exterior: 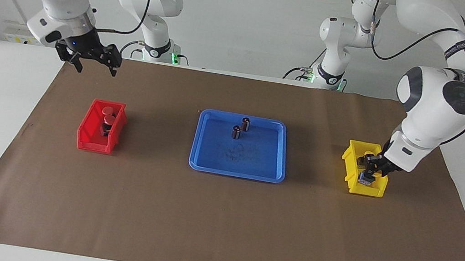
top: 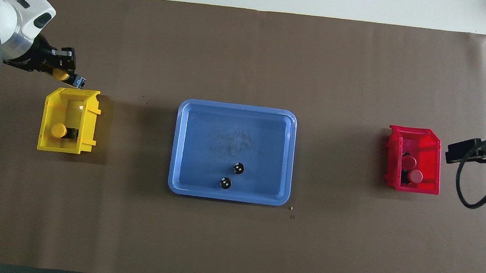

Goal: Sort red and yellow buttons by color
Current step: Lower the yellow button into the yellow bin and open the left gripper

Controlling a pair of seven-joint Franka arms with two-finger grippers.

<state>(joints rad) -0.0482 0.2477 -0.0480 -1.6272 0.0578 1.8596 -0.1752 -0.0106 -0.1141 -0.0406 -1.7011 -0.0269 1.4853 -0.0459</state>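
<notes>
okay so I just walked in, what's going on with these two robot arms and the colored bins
The arms are sorting buttons by color. The left pincer holds a yellow button over the yellow bin, where another yellow button already lies. Both red buttons sit in the red bin. The right pincer is moving, raised above the table near the red bin. Two dark cylinders remain standing on the blue tray.

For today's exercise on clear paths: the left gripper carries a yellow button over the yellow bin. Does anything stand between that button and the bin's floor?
Nothing visible blocks it. The left gripper holds the yellow button above the yellow bin, which is open-topped. One other yellow button already sits inside, at the end nearer the robots, leaving bare floor beside it.
</notes>
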